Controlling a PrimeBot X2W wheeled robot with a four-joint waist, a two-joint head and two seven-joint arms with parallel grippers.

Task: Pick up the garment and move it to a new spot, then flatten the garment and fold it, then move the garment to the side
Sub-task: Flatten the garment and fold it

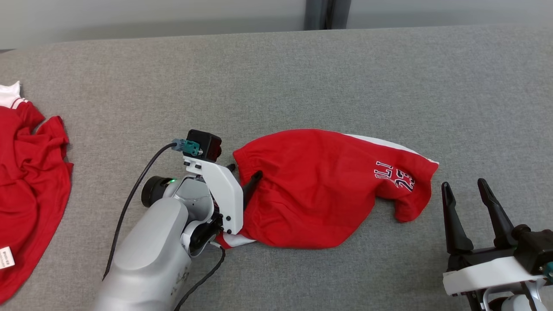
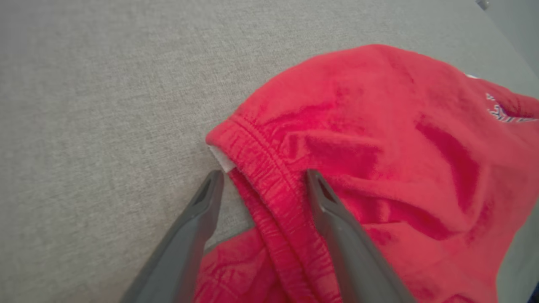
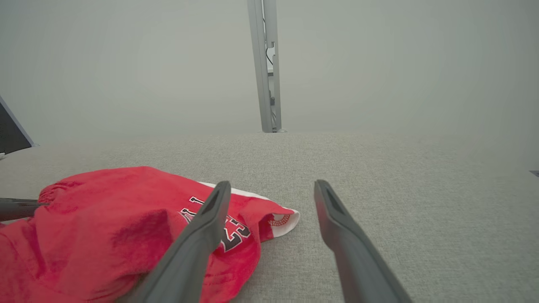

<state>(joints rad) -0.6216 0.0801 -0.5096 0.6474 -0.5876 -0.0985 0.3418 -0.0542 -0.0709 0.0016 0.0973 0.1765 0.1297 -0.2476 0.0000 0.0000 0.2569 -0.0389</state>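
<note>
Left pincer fully spread, fingers straddling the waistband of the red garment, nothing clamped. Right pincer fully spread and empty; the garment lies near its left finger

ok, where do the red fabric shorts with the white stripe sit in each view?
Head view: red fabric shorts, centre, left fingers at the waistband.
Left wrist view: right half, waistband between the open fingers.
Right wrist view: lower left.
Shared landmark: the dark number print by the leg hem.
</note>
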